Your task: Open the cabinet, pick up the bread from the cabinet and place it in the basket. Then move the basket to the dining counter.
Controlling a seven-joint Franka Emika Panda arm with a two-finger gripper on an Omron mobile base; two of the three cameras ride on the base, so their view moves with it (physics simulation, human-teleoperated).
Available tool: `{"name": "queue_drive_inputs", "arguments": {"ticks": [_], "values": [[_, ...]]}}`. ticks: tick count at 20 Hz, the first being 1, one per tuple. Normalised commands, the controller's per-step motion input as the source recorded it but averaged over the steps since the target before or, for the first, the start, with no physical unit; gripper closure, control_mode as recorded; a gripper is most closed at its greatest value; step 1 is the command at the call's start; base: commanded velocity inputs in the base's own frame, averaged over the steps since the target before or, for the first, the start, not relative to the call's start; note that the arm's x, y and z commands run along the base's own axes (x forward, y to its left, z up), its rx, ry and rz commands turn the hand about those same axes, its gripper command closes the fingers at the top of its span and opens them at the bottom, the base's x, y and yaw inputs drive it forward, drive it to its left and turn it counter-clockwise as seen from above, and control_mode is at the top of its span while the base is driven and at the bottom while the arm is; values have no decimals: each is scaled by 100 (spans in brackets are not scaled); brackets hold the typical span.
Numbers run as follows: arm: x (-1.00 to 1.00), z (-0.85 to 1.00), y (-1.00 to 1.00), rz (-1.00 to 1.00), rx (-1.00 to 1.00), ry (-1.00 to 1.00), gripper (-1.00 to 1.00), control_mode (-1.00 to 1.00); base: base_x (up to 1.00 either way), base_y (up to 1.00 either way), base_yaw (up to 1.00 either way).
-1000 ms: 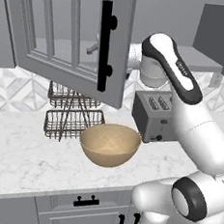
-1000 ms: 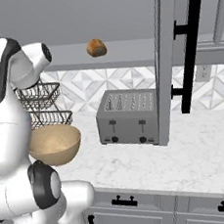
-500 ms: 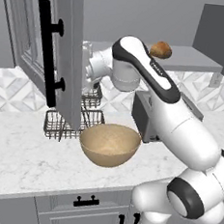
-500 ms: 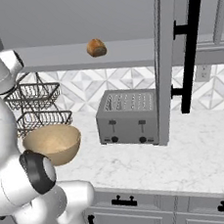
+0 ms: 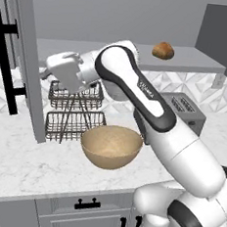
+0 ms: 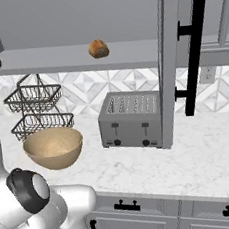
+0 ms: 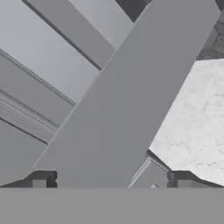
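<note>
Left base view: one bread (image 5: 163, 50), a small round golden-brown bun with a matte crust, sits alone on the flat grey inner shelf of the open cabinet (image 5: 189, 59). Right base view has the same bun (image 6: 98, 48) on that shelf, left of the swung-out door. Two cabinet doors stand open, one per side, grey framed panels, each with one long black vertical bar handle (image 6: 194, 54). One basket (image 5: 111, 146), a smooth tan wood-coloured bowl, wide and round, inside bare, rests on the marble table (image 5: 27, 166) below and left of the bread, well apart from it. Just behind the basket: one dark wire rack (image 5: 75, 109), two tiers. Right of the basket: one grey boxy toaster (image 6: 132, 120), four slots on top, two levers and knobs on its front. Backsplash is diamond-pattern tile. Grey drawers under the table, short black handles. Gripper (image 5: 50, 70) is at the left door's edge, above the rack; its jaws are spread wide with nothing between them. Hand view: flat grey door panel up close, white veined marble beyond it.
</note>
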Motion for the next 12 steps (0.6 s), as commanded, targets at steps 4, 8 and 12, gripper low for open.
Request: {"name": "queue_drive_inputs", "arguments": {"ticks": [4,8,12], "values": [[0,3,-100,-23,-23,-23,-100,-100,0,0,0],[6,0,-100,-18,-15,-20,-100,-100,0,0,0],[4,14,-100,-17,-8,-9,-100,-100,0,0,0]]}}
